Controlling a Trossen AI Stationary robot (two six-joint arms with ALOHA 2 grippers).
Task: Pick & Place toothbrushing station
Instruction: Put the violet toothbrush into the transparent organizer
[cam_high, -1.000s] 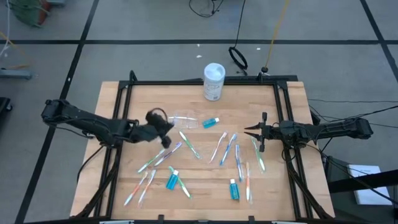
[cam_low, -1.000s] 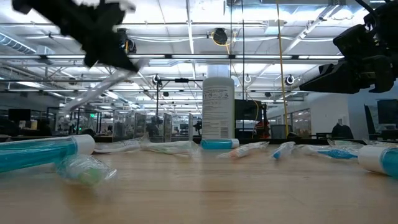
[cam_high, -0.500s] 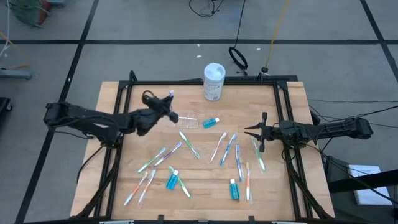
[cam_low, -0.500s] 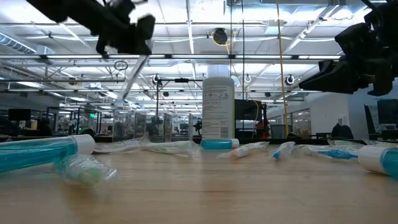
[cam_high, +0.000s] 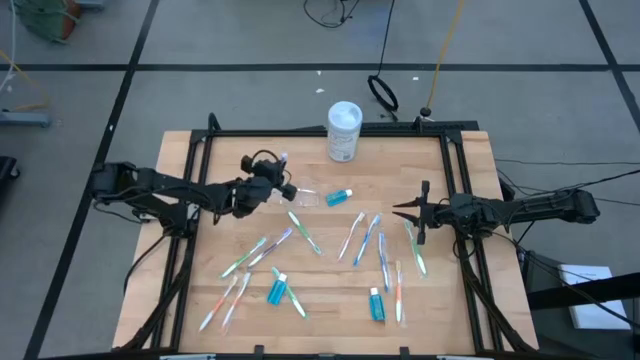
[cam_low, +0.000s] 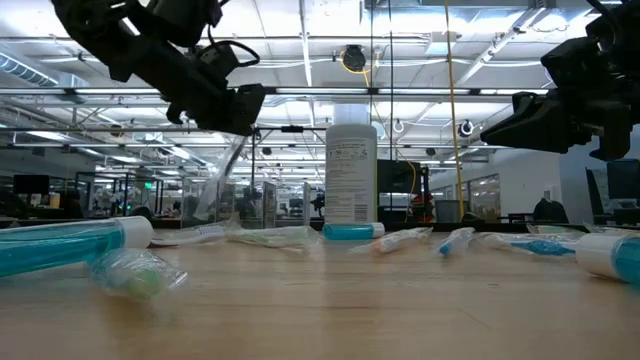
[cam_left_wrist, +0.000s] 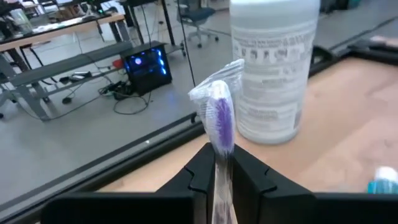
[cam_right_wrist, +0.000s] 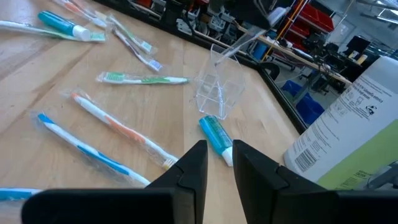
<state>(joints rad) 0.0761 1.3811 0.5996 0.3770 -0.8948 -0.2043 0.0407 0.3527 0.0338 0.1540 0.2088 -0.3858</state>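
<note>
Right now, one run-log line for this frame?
left gripper: shut on wrapped toothbrush, raised by clear cup | right gripper: open, idle at right edge | other brushes, tubes on table

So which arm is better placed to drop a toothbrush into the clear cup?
Left. Its gripper is shut on a wrapped toothbrush right beside the clear cup; the right gripper waits empty by the table's right edge.
</note>
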